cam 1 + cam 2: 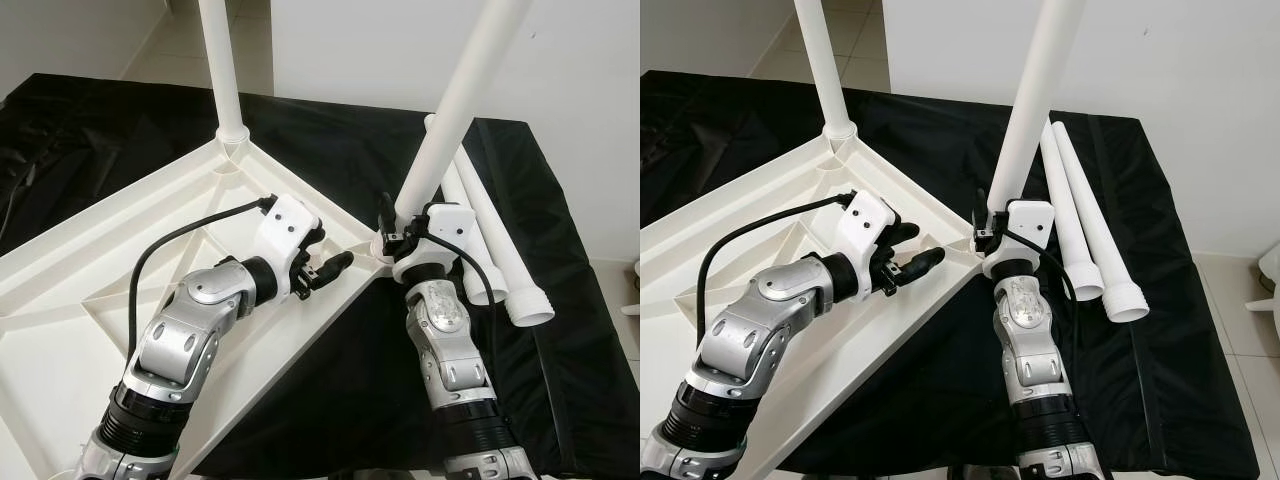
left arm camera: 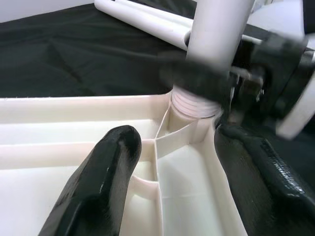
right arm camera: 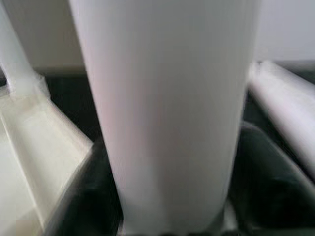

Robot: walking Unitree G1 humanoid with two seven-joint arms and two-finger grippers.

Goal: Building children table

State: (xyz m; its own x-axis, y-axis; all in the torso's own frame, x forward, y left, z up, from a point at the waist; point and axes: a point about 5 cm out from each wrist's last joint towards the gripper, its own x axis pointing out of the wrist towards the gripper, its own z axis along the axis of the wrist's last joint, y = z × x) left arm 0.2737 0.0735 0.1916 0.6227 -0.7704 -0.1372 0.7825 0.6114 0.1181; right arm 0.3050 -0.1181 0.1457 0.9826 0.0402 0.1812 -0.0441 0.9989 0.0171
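Note:
A white plastic table top (image 1: 110,270) lies upside down on a black cloth. One white leg (image 1: 222,70) stands upright in its far corner socket. A second leg (image 1: 458,105) leans over the near right corner socket (image 2: 194,105), its threaded end at the socket. My right gripper (image 1: 400,228) is shut on this leg just above the socket, with the white tube (image 3: 167,108) between its dark fingers. Just left of that corner, my left gripper (image 1: 330,250) hovers over the table's underside. It is open, its fingers (image 2: 103,182) above the ribs.
Two loose white legs (image 1: 495,250) lie side by side on the black cloth (image 1: 560,340) right of my right arm, threaded ends toward me. A white wall stands behind the cloth-covered surface, and pale floor shows at the far right.

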